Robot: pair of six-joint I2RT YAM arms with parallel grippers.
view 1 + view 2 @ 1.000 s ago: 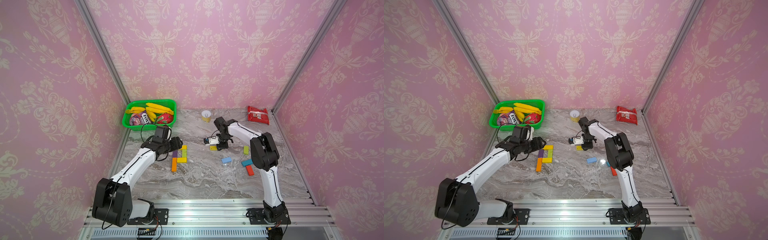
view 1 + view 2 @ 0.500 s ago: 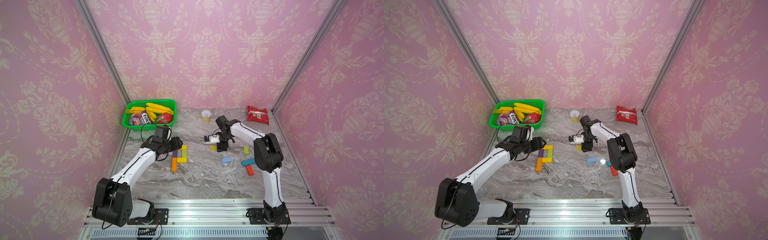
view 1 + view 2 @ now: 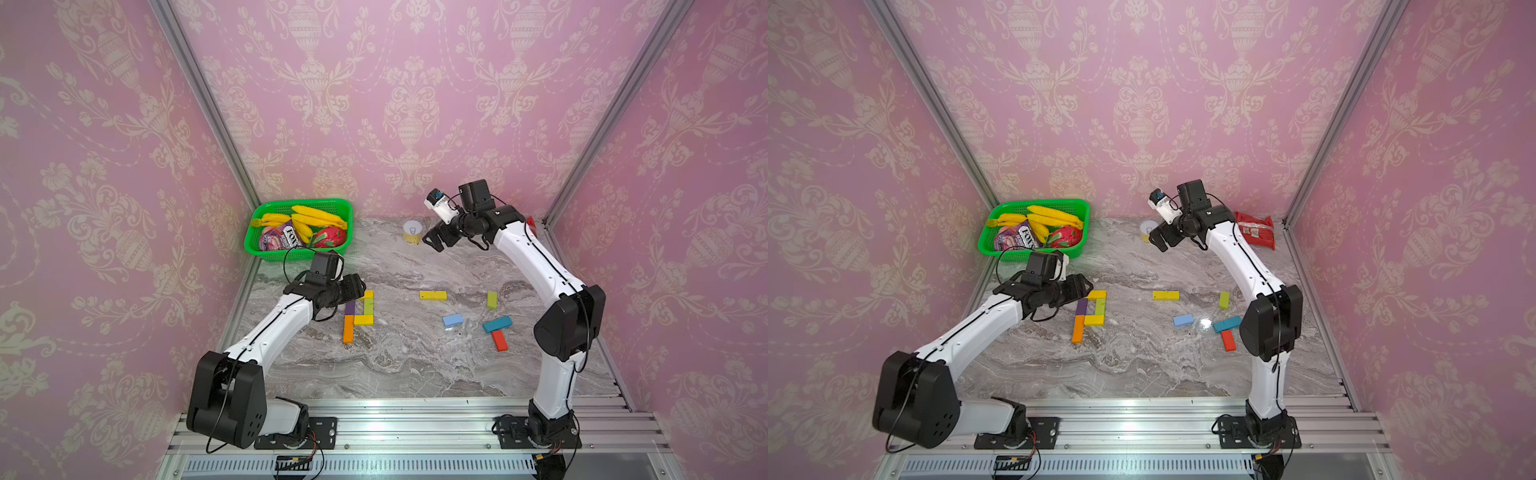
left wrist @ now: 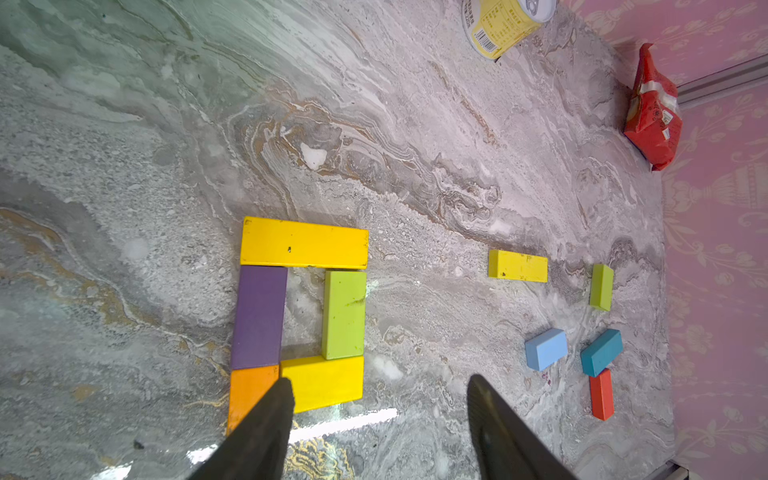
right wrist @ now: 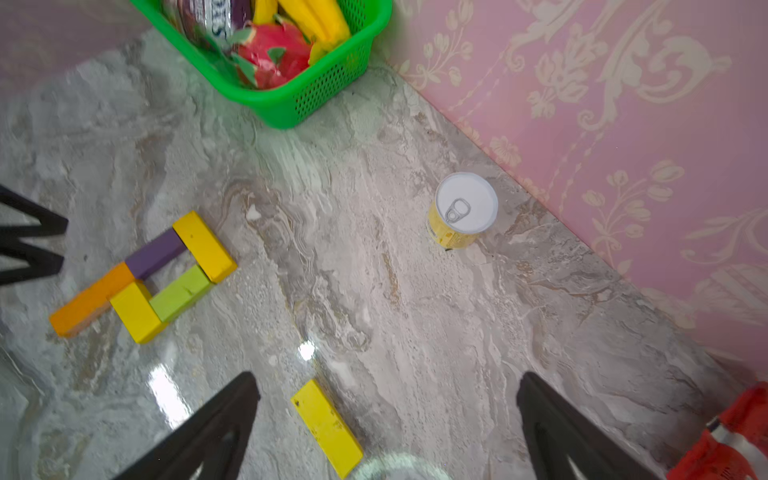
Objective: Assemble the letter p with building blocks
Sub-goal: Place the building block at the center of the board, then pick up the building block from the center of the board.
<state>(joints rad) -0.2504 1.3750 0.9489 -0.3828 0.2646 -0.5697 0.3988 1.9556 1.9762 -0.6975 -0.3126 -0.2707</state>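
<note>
Five building blocks lie joined at centre left: a yellow bar on top, purple and lime green sides, a second yellow bar, and an orange bar below. My left gripper hovers open at their far-left edge, holding nothing. A loose yellow bar lies flat mid-table. Lime green, light blue, teal and red bars lie to its right. High above the table near the back, my right gripper is wide open and empty.
A green basket of bananas and fruit stands at the back left. A yellow can stands by the back wall, just beside the right gripper. A red snack packet lies in the back right corner. Pink walls enclose three sides.
The right gripper opened, left the loose yellow bar on the table, and rose up and back toward the can. The left arm stayed still.
</note>
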